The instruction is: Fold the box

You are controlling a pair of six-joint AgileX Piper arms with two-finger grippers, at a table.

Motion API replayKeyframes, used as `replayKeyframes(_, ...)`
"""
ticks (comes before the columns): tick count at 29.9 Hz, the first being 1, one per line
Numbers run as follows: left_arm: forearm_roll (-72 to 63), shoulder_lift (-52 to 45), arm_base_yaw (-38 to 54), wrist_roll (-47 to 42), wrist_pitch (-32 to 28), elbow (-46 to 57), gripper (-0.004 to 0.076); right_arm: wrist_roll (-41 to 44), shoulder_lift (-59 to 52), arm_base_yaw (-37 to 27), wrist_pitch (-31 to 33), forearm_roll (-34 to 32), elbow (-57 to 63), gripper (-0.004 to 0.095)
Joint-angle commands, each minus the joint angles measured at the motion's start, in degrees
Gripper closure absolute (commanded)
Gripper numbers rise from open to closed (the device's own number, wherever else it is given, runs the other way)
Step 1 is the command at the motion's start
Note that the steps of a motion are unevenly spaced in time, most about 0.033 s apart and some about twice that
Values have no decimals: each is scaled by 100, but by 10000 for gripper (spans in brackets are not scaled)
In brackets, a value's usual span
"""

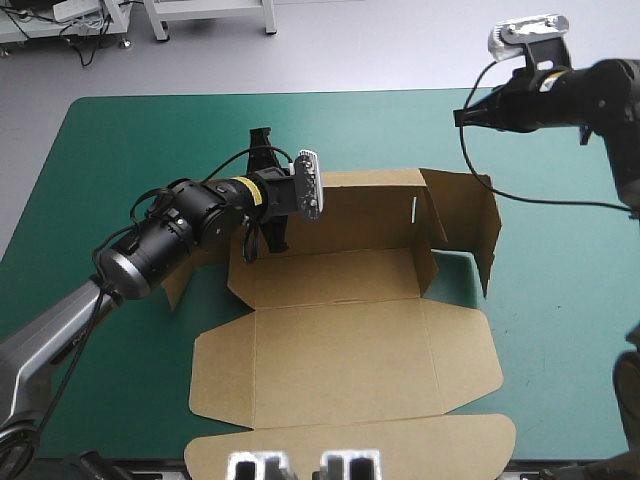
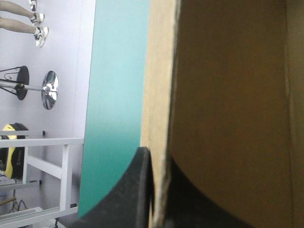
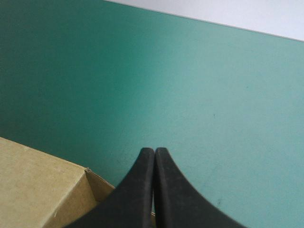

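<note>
The brown box lies in the middle of the table. Its back wall and right wall stand raised, and the lid lies flat toward the front edge. My left gripper sits at the back wall's left end. In the left wrist view that gripper is all but shut, with the board's edge between its fingers. My right gripper hangs raised beyond the box's far right corner. It is shut on nothing, over the cover, with a box corner beside it.
The teal-green cover stretches wide to the left of the box and runs on behind it to the far edge. The lid's tuck flap reaches the table's front edge. A piece of the left flap shows under my left arm.
</note>
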Motion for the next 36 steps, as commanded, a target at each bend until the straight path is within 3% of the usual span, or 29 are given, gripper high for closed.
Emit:
replayKeyframes(1,-7,-192,-22,-90,-385,66,734,-26,668,-8,535,332,-1095,928)
replayKeyframes(3,76,-192,-22,-90,-510,139,734,79,1090,-8,746,502,-1504,928)
replayKeyframes(7,516,-192,-22,-299,-595,291,734,171,1485,-8,525,828,-1595,928)
replayKeyframes(12,1236,-192,-22,-820,-831,549,734,231,1815,-8,711,705,-1595,928)
replayKeyframes(22,1399,-203,-22,-843,-1119,749,734,339,1959,-8,759,358,-1553,928)
replayKeyframes(36,1592,-191,-22,-843,-849,749,734,53,1350,-8,773,491,156,928)
